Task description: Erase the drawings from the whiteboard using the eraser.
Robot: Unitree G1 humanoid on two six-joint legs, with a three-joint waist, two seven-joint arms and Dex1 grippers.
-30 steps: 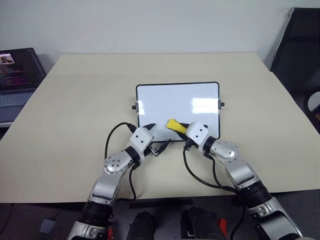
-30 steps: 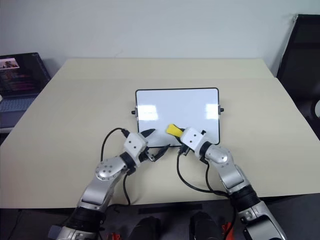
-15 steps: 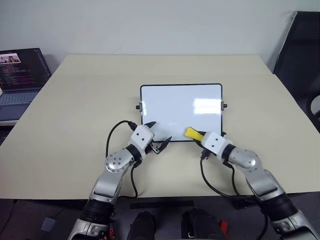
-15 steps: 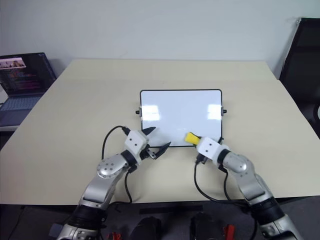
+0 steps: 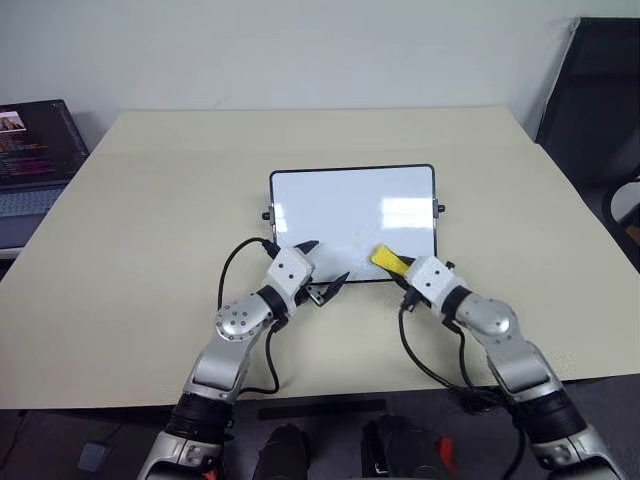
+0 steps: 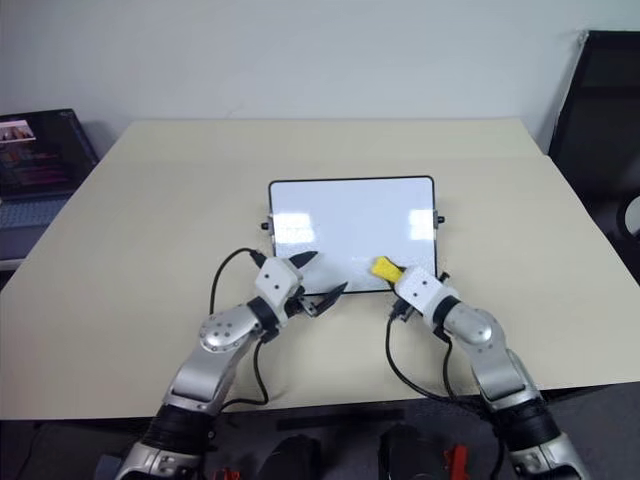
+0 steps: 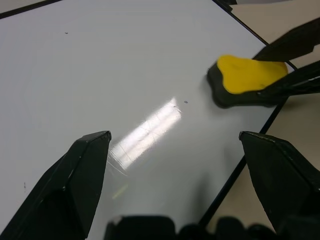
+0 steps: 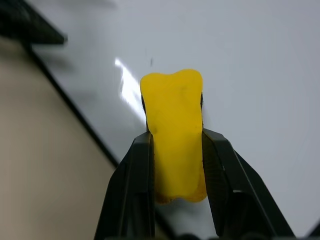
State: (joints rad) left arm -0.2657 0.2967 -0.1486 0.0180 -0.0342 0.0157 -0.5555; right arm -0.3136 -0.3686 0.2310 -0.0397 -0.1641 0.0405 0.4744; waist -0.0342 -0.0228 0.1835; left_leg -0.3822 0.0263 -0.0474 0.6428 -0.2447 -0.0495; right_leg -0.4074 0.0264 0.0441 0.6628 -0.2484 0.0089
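A pale beige table [image 5: 150,200] stood before a white wall, a laptop [image 5: 30,150] off its left edge. The whiteboard [image 5: 340,205] lay at the table's middle, glossy and seemingly wiped clean. The right gripper [image 5: 392,268] clenched the yellow eraser [image 5: 386,261] at the whiteboard's near right corner; the left gripper [image 5: 322,268] gaped at its near edge.

Glossy smooth whiteboard [image 5: 352,215] on a matt table [image 5: 150,220]

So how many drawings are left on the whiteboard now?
0 clear drawings: the whiteboard looks blank apart from tiny specks. The eraser in the right gripper covers its near right part, so a trace there may be hidden.
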